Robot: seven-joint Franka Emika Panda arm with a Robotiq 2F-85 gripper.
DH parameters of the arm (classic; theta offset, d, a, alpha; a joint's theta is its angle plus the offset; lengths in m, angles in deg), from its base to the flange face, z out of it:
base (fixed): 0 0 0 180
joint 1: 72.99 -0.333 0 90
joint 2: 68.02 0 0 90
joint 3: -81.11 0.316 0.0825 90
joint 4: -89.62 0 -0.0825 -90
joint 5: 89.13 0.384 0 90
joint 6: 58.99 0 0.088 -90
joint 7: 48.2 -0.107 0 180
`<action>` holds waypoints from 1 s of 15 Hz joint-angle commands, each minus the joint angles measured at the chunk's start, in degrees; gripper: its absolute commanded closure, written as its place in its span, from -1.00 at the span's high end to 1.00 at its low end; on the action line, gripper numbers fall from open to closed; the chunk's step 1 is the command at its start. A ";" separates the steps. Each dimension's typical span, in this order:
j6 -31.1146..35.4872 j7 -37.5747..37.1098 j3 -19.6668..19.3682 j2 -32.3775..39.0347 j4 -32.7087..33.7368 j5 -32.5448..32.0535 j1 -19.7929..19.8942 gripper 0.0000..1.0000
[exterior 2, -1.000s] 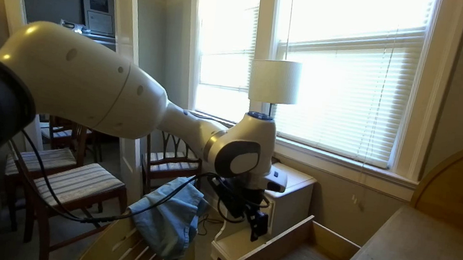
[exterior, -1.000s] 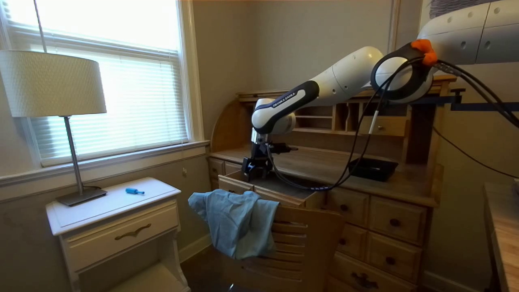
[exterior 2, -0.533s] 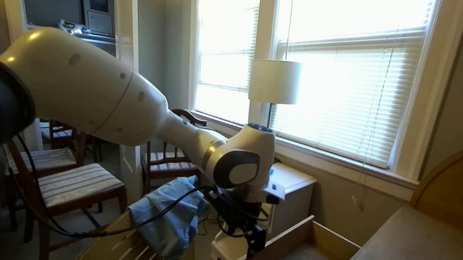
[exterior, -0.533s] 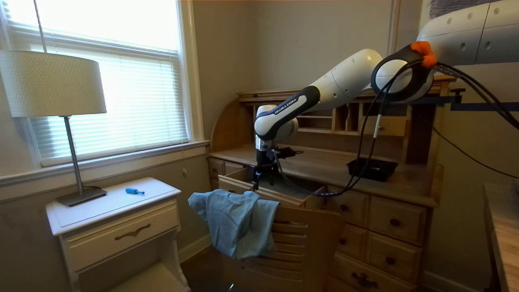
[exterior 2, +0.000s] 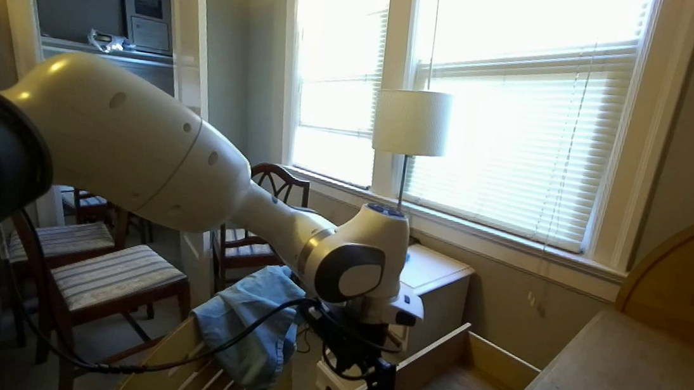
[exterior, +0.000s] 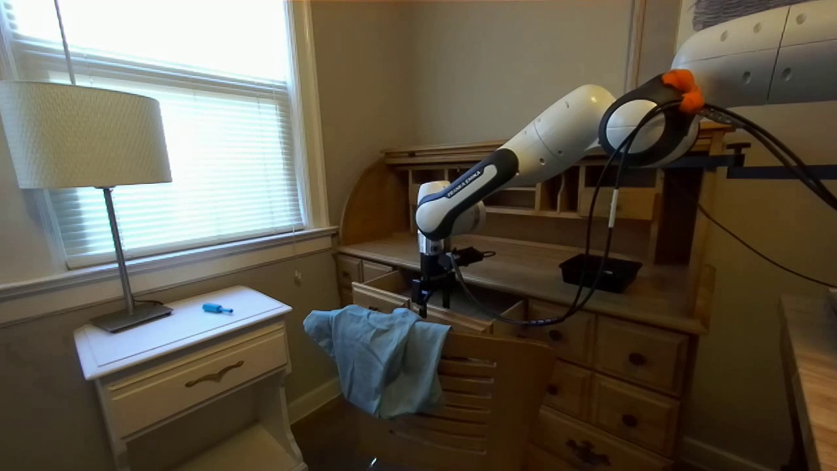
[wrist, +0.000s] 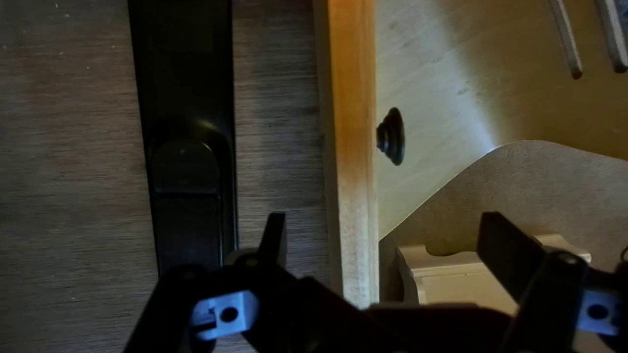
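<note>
My gripper [wrist: 384, 215] is open over the front panel [wrist: 355, 171] of a pulled-out wooden drawer, with nothing held. In the wrist view one finger [wrist: 274, 235] lies on the drawer's inner side and the opposite finger [wrist: 510, 255] beyond its outer face. A dark round knob [wrist: 391, 136] sticks out from that face. A long black tray [wrist: 189, 73] lies inside the drawer. In an exterior view the gripper [exterior: 435, 306] points down at the drawer front [exterior: 379, 299]; in another exterior view it overlaps the drawer's rim. Contact with the panel cannot be made out.
A wooden chair [exterior: 490, 392] draped with a blue cloth [exterior: 386, 360] stands close before the drawer. On the white nightstand [exterior: 261, 304] are a lamp [exterior: 85, 137] and a small blue tool [exterior: 216, 308]. A black bin [exterior: 600, 273] sits on the desktop [exterior: 523, 261]. Cables hang from the arm.
My gripper has come down and shifted sideways along the drawer's front panel. The jaws have stayed open; drawer, chair and cloth look unmoved.
</note>
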 commanded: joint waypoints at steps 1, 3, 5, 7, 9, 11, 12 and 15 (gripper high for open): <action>3.73 0.01 -0.17 0.00 -1.84 -0.55 -0.08 1.00; 4.52 0.01 -0.09 0.08 -2.30 -0.44 0.04 1.00; 5.54 0.16 -0.16 0.08 -2.89 -0.54 0.05 1.00; 6.03 0.23 -0.15 0.13 -3.26 -0.53 0.08 0.45; 6.49 -0.04 -0.37 0.15 -3.38 -0.64 0.01 0.17; 6.63 -0.26 -0.64 0.15 -3.41 -0.77 -0.02 -0.13; 6.72 -0.36 -0.80 0.15 -3.41 -0.82 0.00 -0.28; 6.15 -1.78 -1.74 0.15 -3.42 -0.97 -0.02 -0.69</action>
